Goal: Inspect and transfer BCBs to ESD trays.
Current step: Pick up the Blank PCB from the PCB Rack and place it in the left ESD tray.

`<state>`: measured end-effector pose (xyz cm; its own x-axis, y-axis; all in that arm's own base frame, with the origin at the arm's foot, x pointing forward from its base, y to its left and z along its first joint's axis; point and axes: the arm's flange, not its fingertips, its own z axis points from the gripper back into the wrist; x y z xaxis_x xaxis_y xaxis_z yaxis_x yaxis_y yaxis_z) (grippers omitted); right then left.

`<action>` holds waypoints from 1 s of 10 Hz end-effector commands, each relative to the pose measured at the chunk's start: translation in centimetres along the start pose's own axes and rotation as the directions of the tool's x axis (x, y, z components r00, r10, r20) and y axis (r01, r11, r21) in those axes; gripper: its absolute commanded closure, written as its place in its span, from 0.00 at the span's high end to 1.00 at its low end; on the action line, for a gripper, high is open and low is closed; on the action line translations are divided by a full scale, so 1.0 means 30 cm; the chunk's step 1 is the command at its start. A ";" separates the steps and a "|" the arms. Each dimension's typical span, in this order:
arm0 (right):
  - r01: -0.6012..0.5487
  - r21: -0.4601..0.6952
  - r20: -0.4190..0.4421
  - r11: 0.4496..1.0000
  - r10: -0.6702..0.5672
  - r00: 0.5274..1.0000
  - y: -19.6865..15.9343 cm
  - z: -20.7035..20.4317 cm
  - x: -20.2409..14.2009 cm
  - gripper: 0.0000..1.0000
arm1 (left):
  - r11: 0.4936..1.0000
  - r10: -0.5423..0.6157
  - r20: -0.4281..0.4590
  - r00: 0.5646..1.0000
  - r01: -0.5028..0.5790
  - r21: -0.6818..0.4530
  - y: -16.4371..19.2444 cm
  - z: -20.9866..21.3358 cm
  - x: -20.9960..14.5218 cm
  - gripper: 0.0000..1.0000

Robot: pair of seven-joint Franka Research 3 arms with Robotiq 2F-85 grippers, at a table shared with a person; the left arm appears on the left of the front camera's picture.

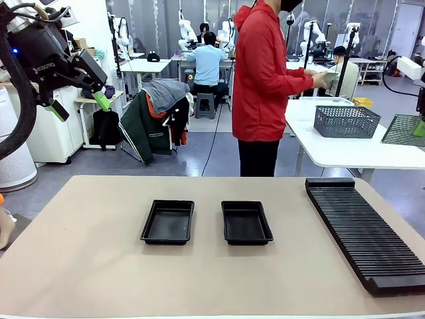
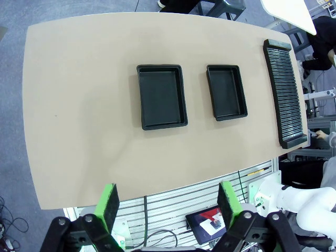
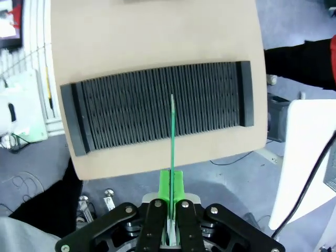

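Tan table (image 1: 80,266), two empty ESD trays (image 1: 168,221), rack (image 1: 368,232).

My left tool (image 1: 80,106) hangs high above the table, fingers spread wide (green pads (image 2: 108,203) well apart); my right tool (image 3: 171,185) is clamped on a thin BCB (image 3: 172,131).

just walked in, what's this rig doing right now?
The right gripper is shut on one BCB, held edge-on in the air over the long ribbed rack. The left gripper is open and empty, raised high above the table. The two ESD trays lie side by side mid-table, both empty, so no board has been placed yet. The person in the red jacket stands at the far side, turned toward a white table behind.
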<state>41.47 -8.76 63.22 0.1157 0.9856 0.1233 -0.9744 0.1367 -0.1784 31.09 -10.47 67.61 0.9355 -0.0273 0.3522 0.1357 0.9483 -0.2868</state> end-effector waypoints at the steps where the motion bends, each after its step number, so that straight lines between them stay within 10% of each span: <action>1: 0.113 0.067 0.053 0.991 -0.117 0.992 0.017 -0.008 0.109 0.03 | 1.000 0.003 -0.001 1.000 -0.003 -0.003 0.001 -0.001 0.000 1.00; 10: 0.465 0.358 0.147 0.809 -0.541 0.828 0.305 -0.166 0.574 0.03 | 1.000 0.003 -0.001 1.000 -0.003 -0.003 0.001 -0.001 0.000 1.00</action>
<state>36.32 9.24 59.11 0.5865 0.7494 0.3073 -0.8091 0.5243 0.2656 31.09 -10.47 67.61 0.9355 -0.0272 0.3523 0.1356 0.9483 -0.2869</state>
